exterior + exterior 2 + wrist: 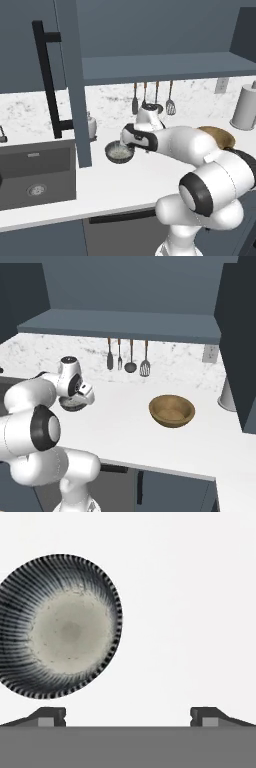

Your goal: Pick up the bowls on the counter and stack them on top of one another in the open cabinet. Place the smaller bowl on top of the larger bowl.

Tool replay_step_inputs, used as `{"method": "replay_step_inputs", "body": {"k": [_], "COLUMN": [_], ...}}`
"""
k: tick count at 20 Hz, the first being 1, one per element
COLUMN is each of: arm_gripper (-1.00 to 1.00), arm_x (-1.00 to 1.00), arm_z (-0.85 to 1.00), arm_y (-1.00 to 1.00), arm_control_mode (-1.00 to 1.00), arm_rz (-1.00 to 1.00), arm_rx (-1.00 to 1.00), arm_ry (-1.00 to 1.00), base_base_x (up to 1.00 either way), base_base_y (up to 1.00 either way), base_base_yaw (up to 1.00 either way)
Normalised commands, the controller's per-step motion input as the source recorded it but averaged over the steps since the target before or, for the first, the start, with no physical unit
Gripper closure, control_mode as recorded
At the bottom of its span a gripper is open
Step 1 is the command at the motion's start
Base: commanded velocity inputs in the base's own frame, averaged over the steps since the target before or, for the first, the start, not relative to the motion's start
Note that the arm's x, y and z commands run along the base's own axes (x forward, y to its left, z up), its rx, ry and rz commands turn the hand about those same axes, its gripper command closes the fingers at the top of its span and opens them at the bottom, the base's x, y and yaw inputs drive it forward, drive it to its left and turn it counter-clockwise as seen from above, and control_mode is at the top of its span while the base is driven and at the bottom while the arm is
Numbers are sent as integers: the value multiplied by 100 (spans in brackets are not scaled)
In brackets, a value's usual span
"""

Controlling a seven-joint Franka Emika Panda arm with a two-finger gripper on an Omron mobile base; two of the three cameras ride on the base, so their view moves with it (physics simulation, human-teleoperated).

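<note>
Grey speckled smaller bowl (59, 626) on counter (190, 587); no readable writing.

No readable text, labels, brands or numbers on any surface or object.

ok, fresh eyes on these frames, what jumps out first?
The white arm fills the foreground, bent low over the counter with its hand above the small dark grey bowl; in the hand view the jaws stand wide apart with nothing between them and the bowl off to the left. The tan wooden bowl sits alone further right, past the row of hanging utensils.
</note>
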Motion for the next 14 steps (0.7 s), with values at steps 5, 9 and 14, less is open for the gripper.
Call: {"method": "replay_step_inputs", "body": {"k": [5,9,14], "arm_gripper": [-100,-100,-100], "arm_x": [20,19,18], "arm_z": [-10,-26,-32], "arm_y": [0,8,14], "arm_control_mode": [-100,-100,-100], "arm_rz": [-1,0,0], "arm_rx": [0,0,0], "arm_ry": [8,4,0], "base_base_x": [0,0,0], "base_base_y": [0,0,0], "base_base_yaw": [0,0,0]}}
